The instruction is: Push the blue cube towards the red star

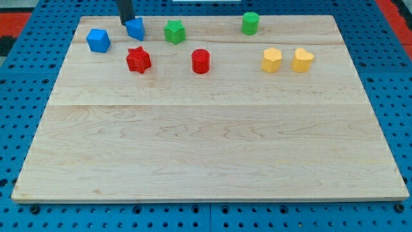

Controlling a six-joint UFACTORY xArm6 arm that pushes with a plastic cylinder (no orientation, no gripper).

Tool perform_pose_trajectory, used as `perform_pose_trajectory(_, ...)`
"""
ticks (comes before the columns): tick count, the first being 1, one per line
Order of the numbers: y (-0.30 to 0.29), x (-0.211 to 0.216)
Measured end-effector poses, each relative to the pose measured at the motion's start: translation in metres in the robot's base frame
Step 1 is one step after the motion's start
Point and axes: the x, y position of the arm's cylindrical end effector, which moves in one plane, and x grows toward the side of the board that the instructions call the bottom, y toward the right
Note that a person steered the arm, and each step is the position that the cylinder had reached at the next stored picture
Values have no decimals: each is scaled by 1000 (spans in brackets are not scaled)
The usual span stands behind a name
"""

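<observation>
Here my tip (127, 24) touches blue block (136, 28); blue cube (98, 40) beside red star (138, 60).

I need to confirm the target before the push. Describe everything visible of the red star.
The red star is a small, matte, chunky block, plastic by its look, lying flat on the wooden board near the view's top left. Nothing touches it. The blue cube sits up-left of it; my tip is above it, beside another blue block.

The board (206, 129) is pale, smooth wood with visible grain, matt. The blue cube (98, 40) and red star (138, 60) look like matt plastic. My tip (127, 23) is dark, slightly glossy.
</observation>
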Motion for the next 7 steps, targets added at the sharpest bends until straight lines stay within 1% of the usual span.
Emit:
perform_pose_trajectory(1, -15, 6)
perform_pose_trajectory(3, -21, 1)
perform_pose_trajectory(4, -63, -13)
perform_pose_trajectory(5, -115, -12)
perform_pose_trajectory(6, -110, 13)
perform_pose_trajectory(7, -81, 49)
